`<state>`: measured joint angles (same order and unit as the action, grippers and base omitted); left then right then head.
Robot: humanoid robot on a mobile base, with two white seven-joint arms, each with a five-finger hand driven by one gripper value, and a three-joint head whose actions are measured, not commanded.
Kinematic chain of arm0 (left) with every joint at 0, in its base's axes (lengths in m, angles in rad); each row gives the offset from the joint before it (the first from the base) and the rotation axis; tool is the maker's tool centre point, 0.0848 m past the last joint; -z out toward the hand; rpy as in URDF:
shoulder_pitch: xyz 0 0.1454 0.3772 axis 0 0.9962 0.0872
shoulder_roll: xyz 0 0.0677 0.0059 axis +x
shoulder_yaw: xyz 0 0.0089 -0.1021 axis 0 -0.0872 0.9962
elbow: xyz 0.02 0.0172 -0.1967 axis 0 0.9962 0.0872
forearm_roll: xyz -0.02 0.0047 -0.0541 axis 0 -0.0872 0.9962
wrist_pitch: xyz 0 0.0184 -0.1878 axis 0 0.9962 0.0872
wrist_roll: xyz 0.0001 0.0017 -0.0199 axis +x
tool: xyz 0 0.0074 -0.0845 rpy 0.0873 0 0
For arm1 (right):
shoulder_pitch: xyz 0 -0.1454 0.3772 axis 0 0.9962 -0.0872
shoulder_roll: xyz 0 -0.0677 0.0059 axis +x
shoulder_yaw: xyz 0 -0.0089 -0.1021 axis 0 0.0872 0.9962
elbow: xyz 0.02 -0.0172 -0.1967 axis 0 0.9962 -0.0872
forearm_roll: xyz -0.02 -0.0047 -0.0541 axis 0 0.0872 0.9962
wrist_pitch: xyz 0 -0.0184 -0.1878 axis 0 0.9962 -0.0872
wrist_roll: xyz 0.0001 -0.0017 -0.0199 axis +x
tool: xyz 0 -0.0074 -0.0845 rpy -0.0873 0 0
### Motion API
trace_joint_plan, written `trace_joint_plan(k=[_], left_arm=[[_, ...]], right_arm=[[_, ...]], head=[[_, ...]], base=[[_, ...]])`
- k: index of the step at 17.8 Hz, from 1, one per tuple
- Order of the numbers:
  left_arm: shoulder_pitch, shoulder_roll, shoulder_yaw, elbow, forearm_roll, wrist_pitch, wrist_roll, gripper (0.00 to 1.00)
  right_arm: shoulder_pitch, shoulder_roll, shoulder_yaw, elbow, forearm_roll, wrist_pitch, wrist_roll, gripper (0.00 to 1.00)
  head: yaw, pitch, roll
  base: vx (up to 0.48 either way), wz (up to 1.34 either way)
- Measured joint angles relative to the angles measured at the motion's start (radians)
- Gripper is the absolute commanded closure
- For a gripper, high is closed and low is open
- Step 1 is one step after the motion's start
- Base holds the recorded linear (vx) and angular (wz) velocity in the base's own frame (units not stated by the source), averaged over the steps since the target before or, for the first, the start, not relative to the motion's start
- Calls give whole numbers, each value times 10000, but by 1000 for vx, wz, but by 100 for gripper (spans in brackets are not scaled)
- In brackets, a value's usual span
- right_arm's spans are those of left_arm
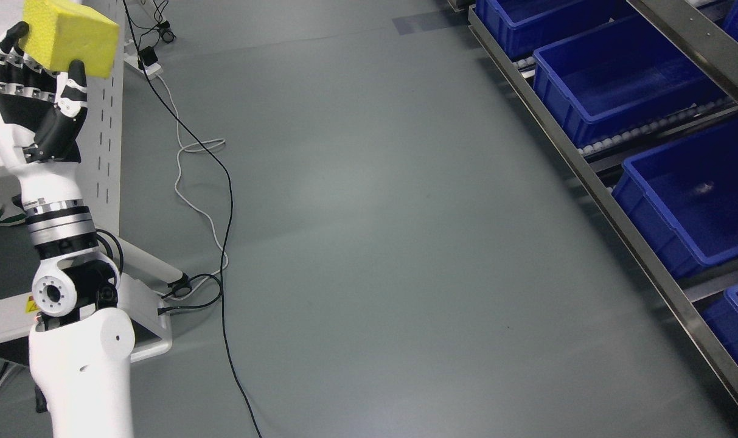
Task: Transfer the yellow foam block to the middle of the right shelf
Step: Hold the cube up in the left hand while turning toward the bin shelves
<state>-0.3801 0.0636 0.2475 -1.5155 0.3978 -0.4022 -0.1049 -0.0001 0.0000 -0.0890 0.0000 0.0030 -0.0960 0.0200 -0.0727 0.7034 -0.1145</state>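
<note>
Left hand (34,91) with yellow foam block (70,38), raised at far left.
Fingers clasp the block from below; blue bins (618,79) line the shelf (588,176) on the right, well apart.

Five blue bins (624,79), one foam block (70,33)

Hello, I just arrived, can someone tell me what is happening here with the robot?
The robot's left hand holds a yellow foam block raised at the far left of the head view. The shelf with blue bins runs along the right side, across open grey floor, so the block is not delivered yet. The right arm is out of view.
</note>
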Motion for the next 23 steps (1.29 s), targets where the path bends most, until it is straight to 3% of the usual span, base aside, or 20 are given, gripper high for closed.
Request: trace_joint_plan(k=[23], left_arm=[[-285,94,-217,-19,-5,57,6,62]], right_arm=[[0,0,0,0,-29,9,-18,0]], head=[[0,0,0]], base=[[387,-63]])
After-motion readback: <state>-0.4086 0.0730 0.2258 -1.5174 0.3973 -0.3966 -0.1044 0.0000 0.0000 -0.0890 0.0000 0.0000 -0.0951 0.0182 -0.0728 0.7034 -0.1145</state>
